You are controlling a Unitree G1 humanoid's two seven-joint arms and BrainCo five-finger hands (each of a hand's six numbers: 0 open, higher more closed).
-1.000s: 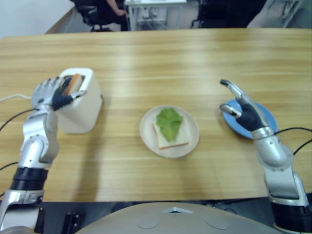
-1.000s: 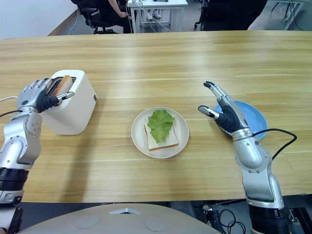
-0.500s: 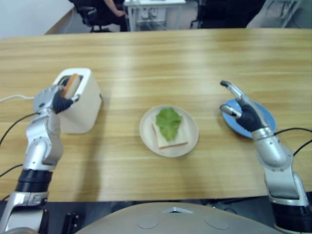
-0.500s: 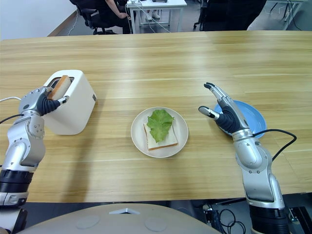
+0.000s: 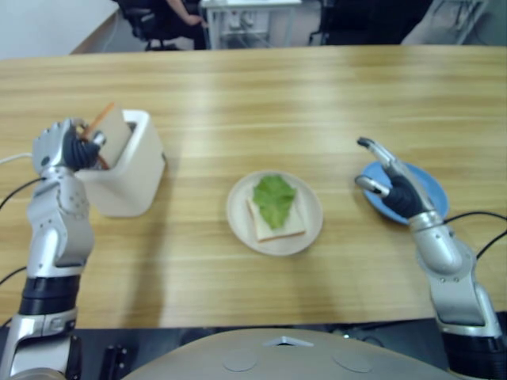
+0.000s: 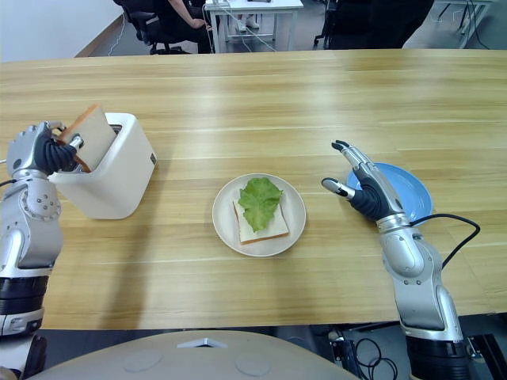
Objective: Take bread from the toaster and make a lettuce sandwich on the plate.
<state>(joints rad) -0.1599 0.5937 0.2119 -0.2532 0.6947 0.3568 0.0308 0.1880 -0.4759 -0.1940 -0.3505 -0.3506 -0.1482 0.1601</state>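
My left hand (image 6: 38,150) is shut on a slice of bread (image 6: 89,137) and holds it tilted, most of it out above the slot of the white toaster (image 6: 111,178) at the table's left. On the cream plate (image 6: 295,229) in the middle lies another bread slice (image 6: 261,226) with a green lettuce leaf (image 6: 260,199) on top. My right hand (image 6: 366,186) hovers open at the near-left rim of a blue plate (image 6: 408,190), holding nothing.
A wooden table (image 6: 261,103) stretches wide behind the plates. A white cord (image 5: 14,158) runs off left from the toaster. Black cables (image 6: 455,229) trail by my right forearm. Chairs and a white stand (image 6: 245,16) lie beyond the far edge.
My left hand has pulled the bread slice up and to the left out of the toaster slot. The right hand has stayed almost still by the blue plate.
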